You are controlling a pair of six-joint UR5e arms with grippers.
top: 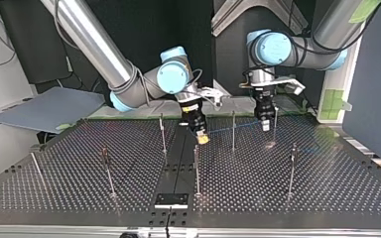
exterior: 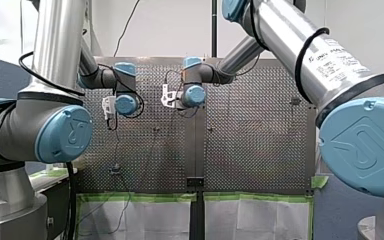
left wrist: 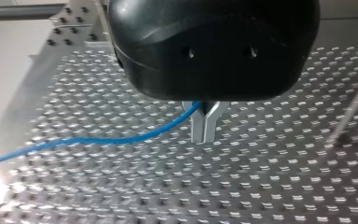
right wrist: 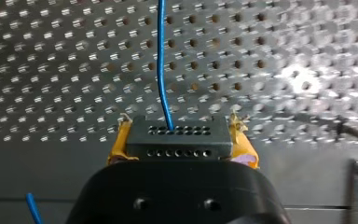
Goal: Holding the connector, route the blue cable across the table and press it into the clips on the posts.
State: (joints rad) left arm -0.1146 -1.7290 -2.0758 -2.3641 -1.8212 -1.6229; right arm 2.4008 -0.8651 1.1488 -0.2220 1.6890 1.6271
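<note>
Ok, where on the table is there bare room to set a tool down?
Bare table lies at the top view's right, beyond the right-hand post. Another patch lies between the leftmost post and the next post. Crowded: the far middle, where my right gripper, my left gripper and the blue cable sit among posts.

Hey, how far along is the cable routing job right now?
Done: my right end effector grips the connector between yellow pads. In hand: my left end effector pinches the blue cable, stretched between the two. Left: no post visibly holds the cable yet, so all the clipping seems to remain.
</note>
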